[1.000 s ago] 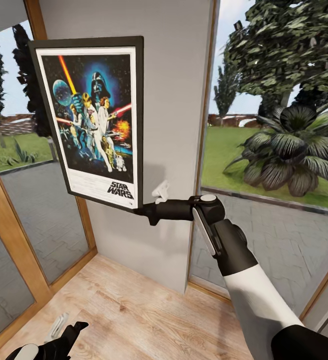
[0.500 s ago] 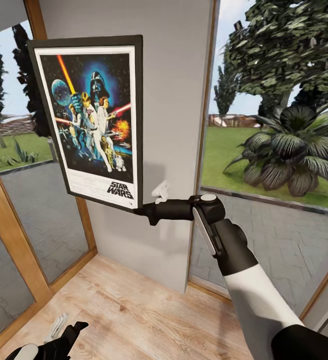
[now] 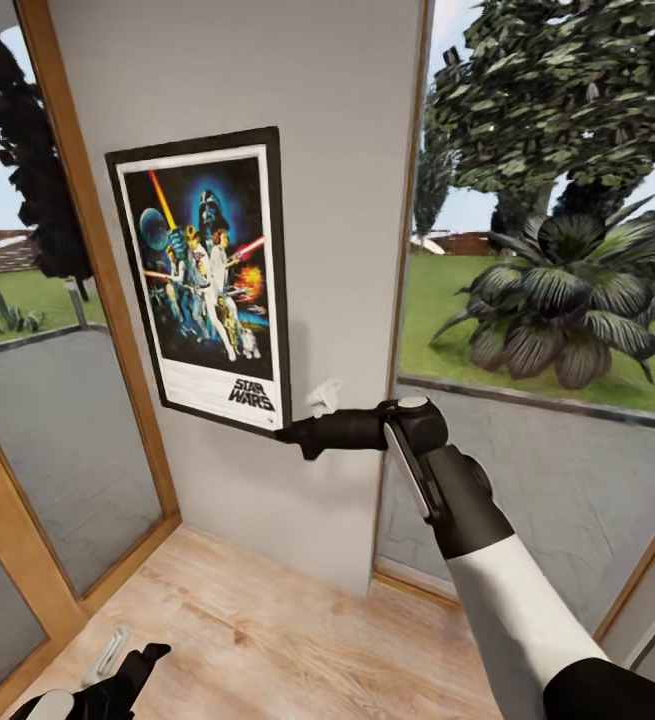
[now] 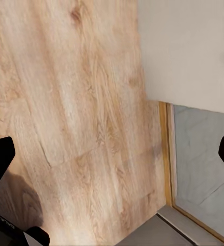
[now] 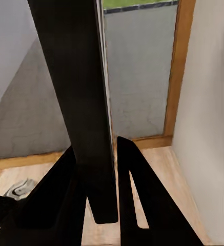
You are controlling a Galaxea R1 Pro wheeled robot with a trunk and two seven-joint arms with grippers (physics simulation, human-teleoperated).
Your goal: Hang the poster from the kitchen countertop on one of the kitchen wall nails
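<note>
The poster [image 3: 207,280], a black-framed Star Wars print, is held upright in front of the pale wall pillar [image 3: 337,150] between two windows. My right gripper [image 3: 289,432] is shut on its lower right corner, with the arm reaching in from the right. In the right wrist view the poster's black frame [image 5: 83,92] runs edge-on between the dark fingers [image 5: 140,195]. My left gripper [image 3: 127,668] hangs low over the wooden floor, and its wrist view shows the left gripper [image 4: 112,154] open with nothing in it. The wall nail is hidden. The kitchen countertop is out of view.
Tall wood-framed glass panes [image 3: 57,430] flank the pillar on the left, and a big window [image 3: 567,300] on the right looks onto grass and plants. Light wooden floor [image 3: 267,630] lies below. A small pale object [image 3: 107,655] lies on the floor near my left gripper.
The whole view has shifted, so the camera moved. The poster now looks smaller in front of the pillar, no longer overlapping the left window frame. My right gripper still holds its corner.
</note>
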